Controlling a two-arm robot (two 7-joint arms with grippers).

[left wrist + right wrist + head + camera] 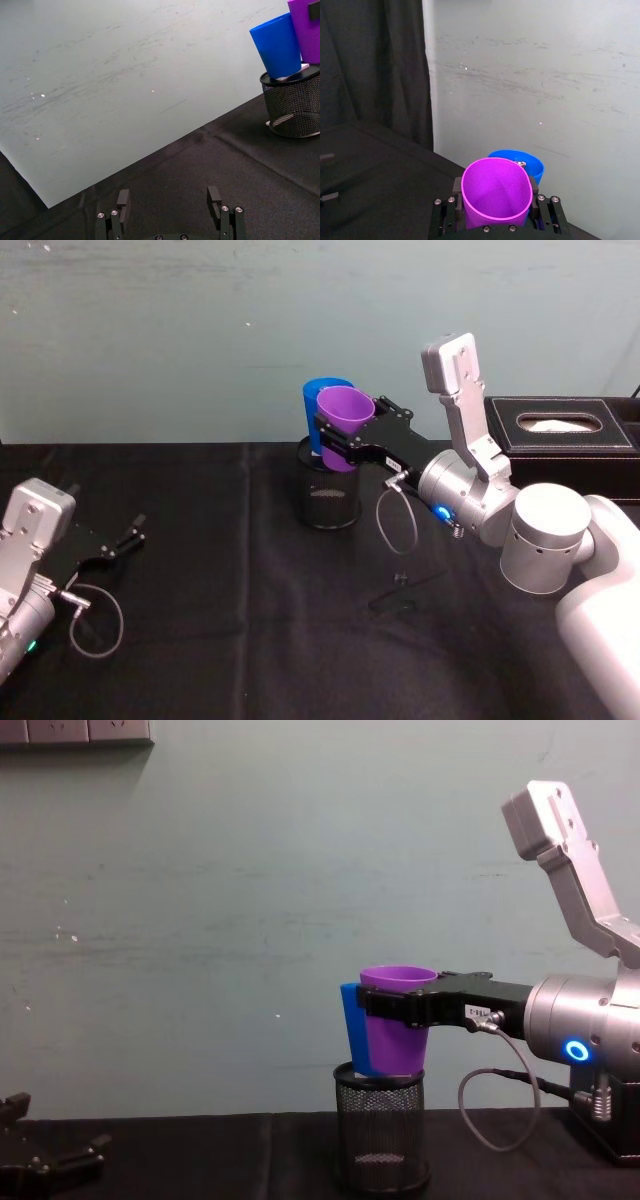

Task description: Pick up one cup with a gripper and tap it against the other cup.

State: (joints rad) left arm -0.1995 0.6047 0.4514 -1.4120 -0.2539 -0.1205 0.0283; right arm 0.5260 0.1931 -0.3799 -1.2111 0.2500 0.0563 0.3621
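The purple cup (345,408) hangs upright above the black mesh pen holder (328,500), with my right gripper (340,440) shut on its upper wall. In the right wrist view its open mouth (495,192) sits between the fingers (457,187). The blue cup (312,415) stands upright on top of the mesh holder, just behind and left of the purple one. In the chest view the purple cup (395,1040) overlaps the blue cup (352,1040), side by side and apparently touching. My left gripper (132,538) rests open, low at the table's left, far from both cups.
A black tissue box (560,425) stands at the back right behind my right arm. A small black flat piece with a screw (405,595) lies on the black cloth in front of the holder. A pale wall closes the table's far edge.
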